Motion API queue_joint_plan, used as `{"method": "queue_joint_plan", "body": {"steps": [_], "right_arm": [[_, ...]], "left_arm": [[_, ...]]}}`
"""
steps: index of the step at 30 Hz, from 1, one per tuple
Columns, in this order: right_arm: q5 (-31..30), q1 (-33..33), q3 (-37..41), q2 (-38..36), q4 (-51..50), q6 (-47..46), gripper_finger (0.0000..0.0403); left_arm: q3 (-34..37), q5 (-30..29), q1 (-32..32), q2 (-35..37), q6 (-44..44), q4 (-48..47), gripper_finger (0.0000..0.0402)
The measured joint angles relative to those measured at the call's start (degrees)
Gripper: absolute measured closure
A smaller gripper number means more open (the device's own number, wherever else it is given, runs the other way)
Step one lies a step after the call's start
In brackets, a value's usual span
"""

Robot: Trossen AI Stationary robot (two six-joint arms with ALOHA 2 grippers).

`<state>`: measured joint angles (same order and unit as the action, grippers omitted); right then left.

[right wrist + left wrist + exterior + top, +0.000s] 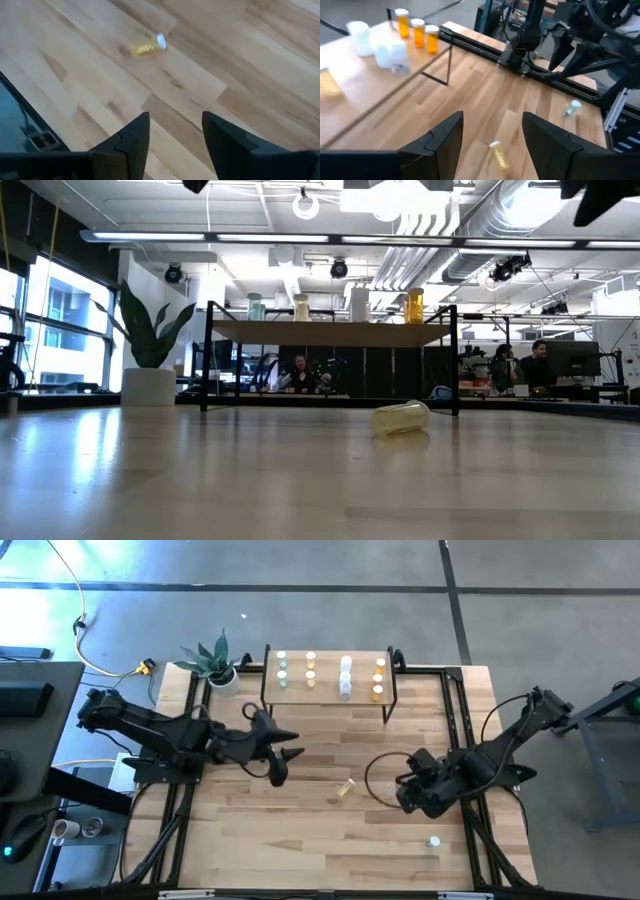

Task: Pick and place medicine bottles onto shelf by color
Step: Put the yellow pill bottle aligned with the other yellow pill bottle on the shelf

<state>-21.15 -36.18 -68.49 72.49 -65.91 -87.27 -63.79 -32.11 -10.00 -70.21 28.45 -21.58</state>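
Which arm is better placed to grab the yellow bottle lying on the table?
Probably the right. Its open tool hangs nearer the tipped yellow bottle. The left tool is also open and close.

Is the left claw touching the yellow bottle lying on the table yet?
Apart. In the high view the left claw sits well short of the yellow bottle, with bare table between them. The left wrist view shows its open fingers above the bottle, nothing between them.

Potted plant (214, 662) at table's (300, 840) far-left corner; yellow cable (105, 668) on floor; ppl at desks behind.
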Motion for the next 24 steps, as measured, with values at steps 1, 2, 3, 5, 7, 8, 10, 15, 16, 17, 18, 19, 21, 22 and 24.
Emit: {"method": "queue_joint_plan", "body": {"steps": [1,2,3,5,7,8,10,15,16,17,18,19,21,22,24], "right_arm": [[0.22,-0.79,0.00,0.51,-0.14,0.15,0.0231],[0.72,-1.61,0.00,0.98,-0.43,0.16,0.0231],[1.79,-2.21,0.00,1.40,-0.57,0.15,0.0231],[4.16,-3.60,0.00,2.32,-0.48,-0.36,0.0231],[5.33,-5.11,0.00,3.04,-0.43,-2.02,0.0231],[5.27,-5.91,0.00,3.44,-0.42,-3.14,0.0231],[4.78,-7.59,0.00,4.28,-0.44,-5.61,0.0231],[2.97,-11.18,0.00,5.98,-0.48,-10.84,0.0231],[2.42,-11.69,0.00,6.25,-0.48,-11.79,0.0231],[1.91,-12.17,0.00,6.57,-0.52,-12.77,0.0231],[1.78,-12.62,0.00,6.92,-0.56,-13.36,0.0231],[1.79,-12.93,0.00,7.27,-0.58,-13.85,0.0231],[1.77,-13.42,0.00,7.79,-0.75,-14.50,0.0231],[1.77,-13.53,0.00,8.06,-0.75,-14.50,0.0231],[1.77,-13.53,0.00,8.54,-0.80,-14.50,0.0231]], "left_arm": [[-0.01,-0.01,-0.32,-0.96,0.65,0.51,0.0208],[-0.04,0.00,-0.66,-1.79,1.28,0.55,0.0208],[-0.02,0.05,-0.98,-2.53,1.89,0.30,0.0208],[-0.03,-0.03,-1.63,-4.16,3.04,0.87,0.0208],[-0.04,0.18,-2.22,-5.90,3.56,1.28,0.0208],[0.02,0.52,-2.52,-6.68,3.78,1.29,0.0208],[-0.04,1.54,-2.77,-8.32,3.93,3.45,0.0208],[-0.02,4.39,-2.87,-12.92,3.95,8.37,0.0208],[-0.02,4.56,-2.87,-13.84,3.95,9.35,0.0208],[-0.02,4.72,-2.87,-14.88,3.95,10.39,0.0208],[-0.02,4.89,-2.85,-15.95,3.95,11.38,0.0208],[-0.02,4.91,-2.85,-17.02,3.95,12.21,0.0208],[-0.02,4.90,-2.85,-19.15,3.94,13.67,0.0208],[-0.02,4.80,-2.85,-20.13,3.95,14.17,0.0208],[-0.04,4.34,-2.75,-22.53,3.95,15.77,0.0208]]}}
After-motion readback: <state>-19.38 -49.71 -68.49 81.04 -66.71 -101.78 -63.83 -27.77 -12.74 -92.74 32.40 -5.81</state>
